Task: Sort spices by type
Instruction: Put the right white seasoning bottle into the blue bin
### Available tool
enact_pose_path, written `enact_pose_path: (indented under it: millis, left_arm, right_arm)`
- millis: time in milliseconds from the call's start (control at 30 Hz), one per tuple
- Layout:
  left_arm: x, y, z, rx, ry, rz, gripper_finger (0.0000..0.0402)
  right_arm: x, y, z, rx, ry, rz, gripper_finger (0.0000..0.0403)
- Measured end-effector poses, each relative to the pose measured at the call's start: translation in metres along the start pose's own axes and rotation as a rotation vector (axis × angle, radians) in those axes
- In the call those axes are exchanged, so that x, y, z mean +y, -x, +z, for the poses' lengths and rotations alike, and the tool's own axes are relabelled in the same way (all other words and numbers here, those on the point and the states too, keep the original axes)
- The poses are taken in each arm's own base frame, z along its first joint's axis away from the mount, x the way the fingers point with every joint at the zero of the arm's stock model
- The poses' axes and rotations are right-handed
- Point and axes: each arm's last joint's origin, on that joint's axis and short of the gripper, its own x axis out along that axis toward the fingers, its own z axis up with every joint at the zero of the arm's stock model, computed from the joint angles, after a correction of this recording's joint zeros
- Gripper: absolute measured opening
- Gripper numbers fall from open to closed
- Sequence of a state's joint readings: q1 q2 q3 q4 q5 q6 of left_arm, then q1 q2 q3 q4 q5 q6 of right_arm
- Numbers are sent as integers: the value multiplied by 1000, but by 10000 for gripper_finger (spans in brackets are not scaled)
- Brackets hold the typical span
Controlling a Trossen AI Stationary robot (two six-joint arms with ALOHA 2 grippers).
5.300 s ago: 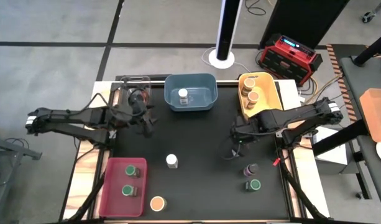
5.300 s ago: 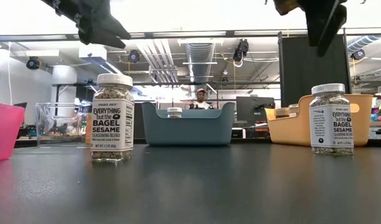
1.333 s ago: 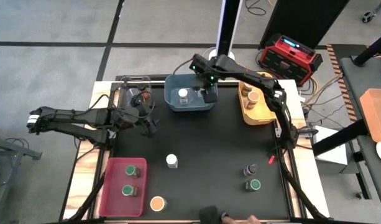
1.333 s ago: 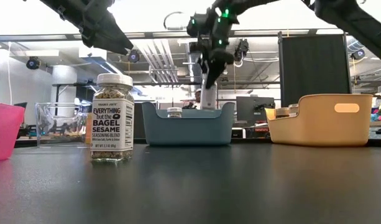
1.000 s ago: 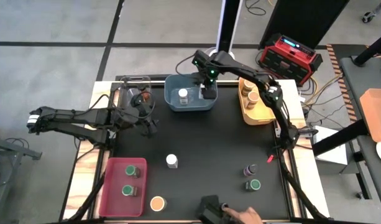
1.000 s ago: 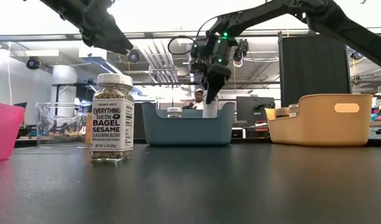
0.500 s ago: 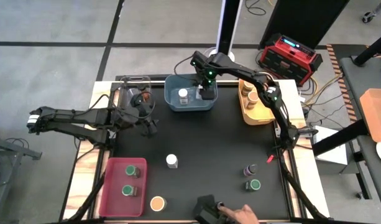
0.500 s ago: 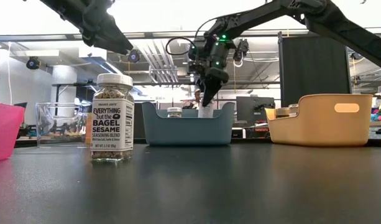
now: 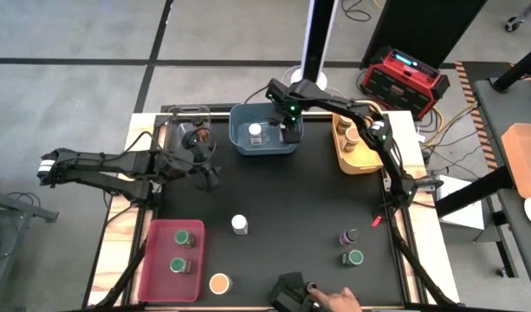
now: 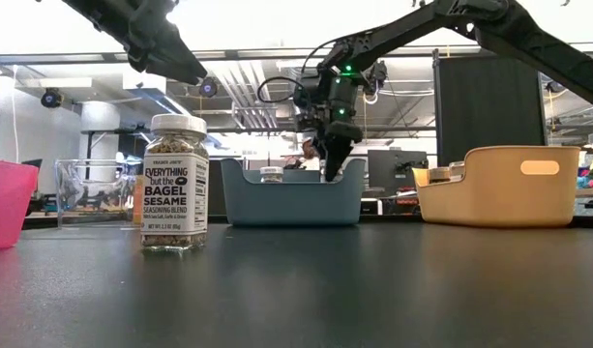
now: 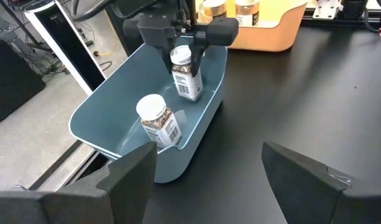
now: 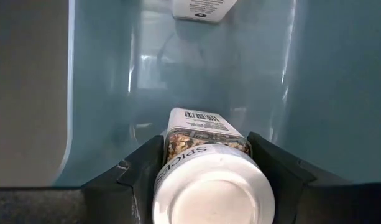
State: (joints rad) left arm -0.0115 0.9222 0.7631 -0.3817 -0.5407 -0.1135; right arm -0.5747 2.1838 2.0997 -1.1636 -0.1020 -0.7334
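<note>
Right jaws (image 11: pixel 183 38): clamped on a white-lidded jar (image 11: pixel 186 74), now lowered inside the blue bin (image 9: pixel 265 144); a moment earlier this jar hung higher above the rim.
Meaning: delivery is almost complete; judged next step is to let go.
Bin contents: a second white-lidded jar (image 11: pixel 158 119) stands beside the carried one, apart from it.
Left jaws (image 9: pixel 209 178): spread wide and empty, waiting by the clear bin (image 9: pixel 185 121), unmoved.
Worktop (image 9: pixel 291 208): one white-lidded jar (image 9: pixel 239 224) at centre, a tan-lidded jar (image 9: pixel 219 283) near the red bin (image 9: pixel 152 260), two jars (image 9: pixel 352 248) at right, all unsorted.
Near edge: a person's hand (image 9: pixel 339 302) has come in.
</note>
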Motion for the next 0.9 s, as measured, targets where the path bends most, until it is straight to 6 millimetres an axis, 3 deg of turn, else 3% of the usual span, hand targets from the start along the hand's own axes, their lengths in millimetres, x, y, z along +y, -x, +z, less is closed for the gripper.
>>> enact_pose_path:
  millis: [567,900]
  left_arm:
    - [0,0,0,0,-4,0,275]
    - [0,0,0,0,-8,0,275]
  right_arm:
    - [-3,-7,2,-33,5,-29,211]
    - [-3,-8,2,-36,-22,-32,247]
